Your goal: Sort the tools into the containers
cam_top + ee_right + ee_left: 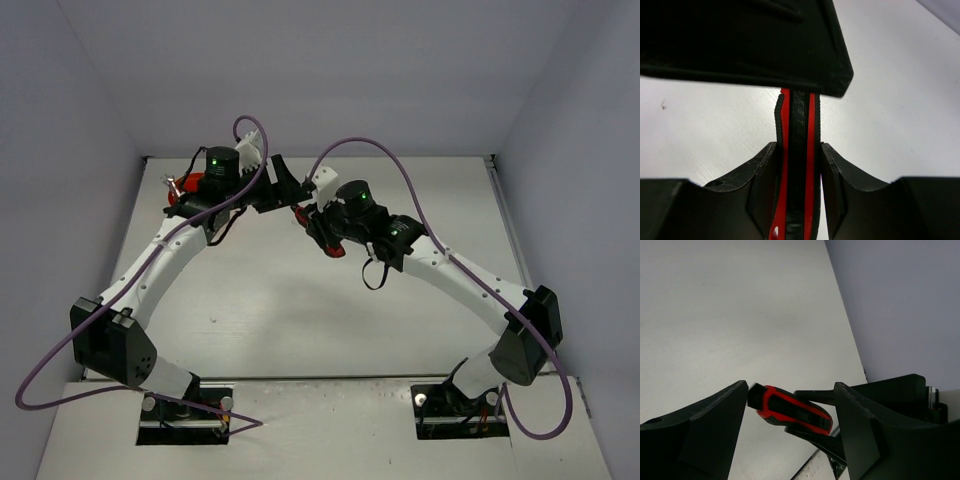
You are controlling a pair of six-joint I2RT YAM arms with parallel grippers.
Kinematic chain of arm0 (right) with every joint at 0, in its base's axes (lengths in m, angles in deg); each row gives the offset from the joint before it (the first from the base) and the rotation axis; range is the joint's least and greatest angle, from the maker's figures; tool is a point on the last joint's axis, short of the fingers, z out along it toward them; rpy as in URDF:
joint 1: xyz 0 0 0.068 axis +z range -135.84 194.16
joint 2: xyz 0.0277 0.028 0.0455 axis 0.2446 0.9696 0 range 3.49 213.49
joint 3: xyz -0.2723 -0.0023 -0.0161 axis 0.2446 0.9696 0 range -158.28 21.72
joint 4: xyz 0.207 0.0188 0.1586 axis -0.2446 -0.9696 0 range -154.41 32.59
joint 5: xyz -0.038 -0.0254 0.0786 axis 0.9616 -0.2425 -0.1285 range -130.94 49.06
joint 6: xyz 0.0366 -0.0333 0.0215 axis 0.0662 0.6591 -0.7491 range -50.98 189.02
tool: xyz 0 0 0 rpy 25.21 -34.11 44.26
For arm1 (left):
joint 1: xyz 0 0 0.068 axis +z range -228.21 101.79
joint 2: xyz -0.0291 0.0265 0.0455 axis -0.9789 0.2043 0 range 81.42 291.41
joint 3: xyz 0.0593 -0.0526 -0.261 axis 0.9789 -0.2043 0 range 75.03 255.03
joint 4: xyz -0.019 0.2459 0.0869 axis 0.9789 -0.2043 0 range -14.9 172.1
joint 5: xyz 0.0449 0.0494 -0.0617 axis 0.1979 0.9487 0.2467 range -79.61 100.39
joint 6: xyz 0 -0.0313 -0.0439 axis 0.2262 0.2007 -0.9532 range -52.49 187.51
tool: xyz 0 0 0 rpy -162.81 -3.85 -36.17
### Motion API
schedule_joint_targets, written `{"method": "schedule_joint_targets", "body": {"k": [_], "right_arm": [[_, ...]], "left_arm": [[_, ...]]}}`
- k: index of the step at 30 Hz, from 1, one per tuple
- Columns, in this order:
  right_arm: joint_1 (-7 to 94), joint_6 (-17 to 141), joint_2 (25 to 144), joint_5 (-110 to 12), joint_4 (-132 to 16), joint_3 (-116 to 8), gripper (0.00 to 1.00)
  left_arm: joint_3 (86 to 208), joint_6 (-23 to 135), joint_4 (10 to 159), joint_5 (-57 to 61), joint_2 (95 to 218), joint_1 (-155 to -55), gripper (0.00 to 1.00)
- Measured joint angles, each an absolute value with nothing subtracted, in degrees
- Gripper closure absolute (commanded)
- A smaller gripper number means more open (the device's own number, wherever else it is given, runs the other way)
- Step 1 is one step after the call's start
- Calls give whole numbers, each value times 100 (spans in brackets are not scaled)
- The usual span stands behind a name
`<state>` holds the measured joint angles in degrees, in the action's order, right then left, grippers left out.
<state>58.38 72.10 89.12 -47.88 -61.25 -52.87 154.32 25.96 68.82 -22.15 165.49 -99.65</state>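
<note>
1. Right gripper (799, 150) is clamped on the handle of the red-black tool (799, 110), apparently held off the table.
2. Left gripper (791, 387) has its jaws apart, straddling the handle's free end. Contact unclear.
3. Reads as a mid-air handover. Next, left closes squarely, right lets go only after, then carry to the tub (182, 194), mostly hidden under the left wrist.
4. Table (300, 310) is plain matte white, with pale lilac walls (400, 70) on three sides.

red-black handle (795, 412): plastic with ribbed edges | table (740, 315): matt white, faintly textured surface
</note>
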Motion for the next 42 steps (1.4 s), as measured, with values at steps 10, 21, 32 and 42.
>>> {"method": "schedule_joint_targets", "body": {"k": [10,21,32,42], "right_arm": [[5806,7209,8818,-4808,-6052,-5272,100],[5806,7193,8690,-4820,-5999,-5272,100],[5806,7063,8550,-4852,-5853,-5272,99],[5806,6959,8545,-4874,-5750,-5182,97]], "left_arm": [[15432,2705,6864,-1789,16374,-9962,33],[15229,2344,6987,-2280,16347,-9962,34],[15108,1986,7147,-2817,16441,-9965,52],[15103,1882,7289,-3116,16479,-9951,100]]}}
